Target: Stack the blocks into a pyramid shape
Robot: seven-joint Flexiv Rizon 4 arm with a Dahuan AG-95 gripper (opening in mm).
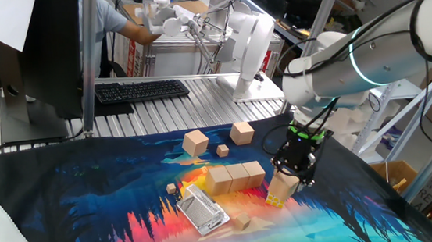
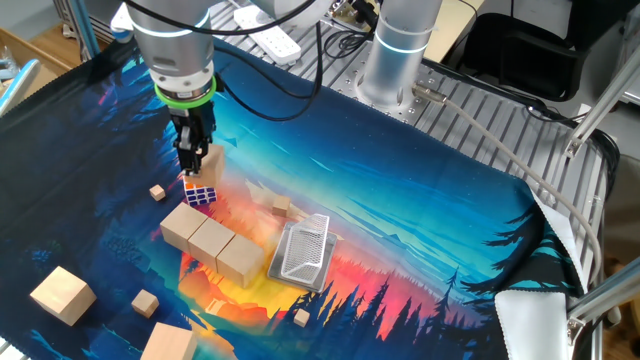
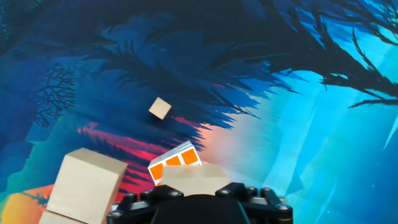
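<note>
The pincer (image 2: 194, 158) points down, its jaws around one wooden block (image 2: 211, 163); I cannot tell if they already press it. This block stands on the colourful puzzle cube (image 2: 201, 195). Three blocks (image 2: 212, 241) lie in a touching row on the counter (image 2: 420, 200). Several more blocks (image 1: 217, 137) lie apart. A metal mesh basket (image 2: 304, 251) lies beside the row; I cannot see anything inside it.

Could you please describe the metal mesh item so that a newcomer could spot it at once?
Find the row of three wooden blocks mid-cloth. Just beside it lies the mesh item, flat and slightly askew. It alone is silvery perforated metal; everything nearby is wood or coloured plastic.
</note>
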